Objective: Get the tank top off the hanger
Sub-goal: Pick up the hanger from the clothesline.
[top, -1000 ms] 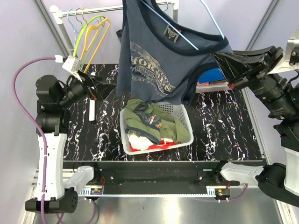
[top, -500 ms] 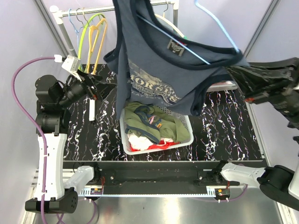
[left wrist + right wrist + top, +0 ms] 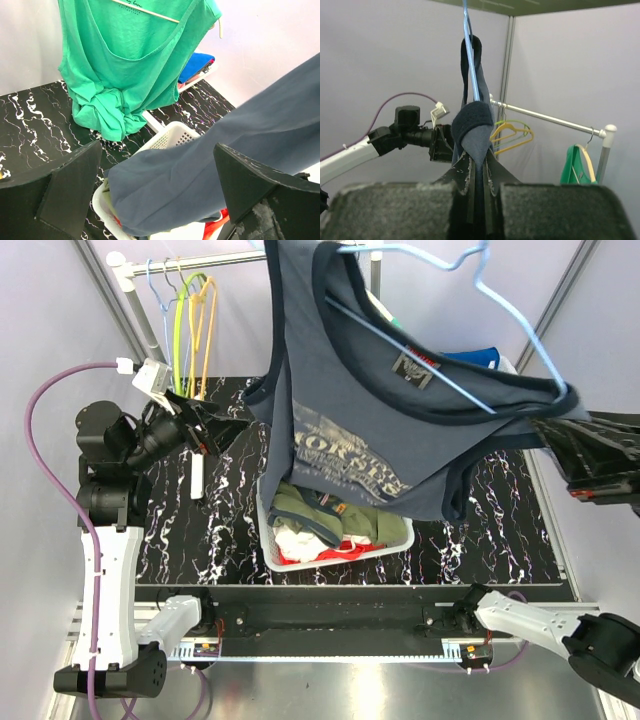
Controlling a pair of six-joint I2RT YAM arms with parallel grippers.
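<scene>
Right gripper point(image 3: 479, 162) is clenched on a bunched strap of the navy tank top point(image 3: 370, 430) — the garment hangs on the light-blue hanger point(image 3: 467, 20), raised above the white laundry basket point(image 3: 266, 540). Left gripper point(image 3: 222, 430) — spread wide at the left, grasping nothing.

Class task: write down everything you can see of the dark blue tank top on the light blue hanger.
The tank top is slate blue and looks like soft knit. It has darker trim at the neck and armholes, a faded pale print on the chest and a small dark label inside the neck. It hangs slanted on the light blue wire hanger, above the white basket. The right gripper is shut on one strap, alongside the hanger wire.
</scene>
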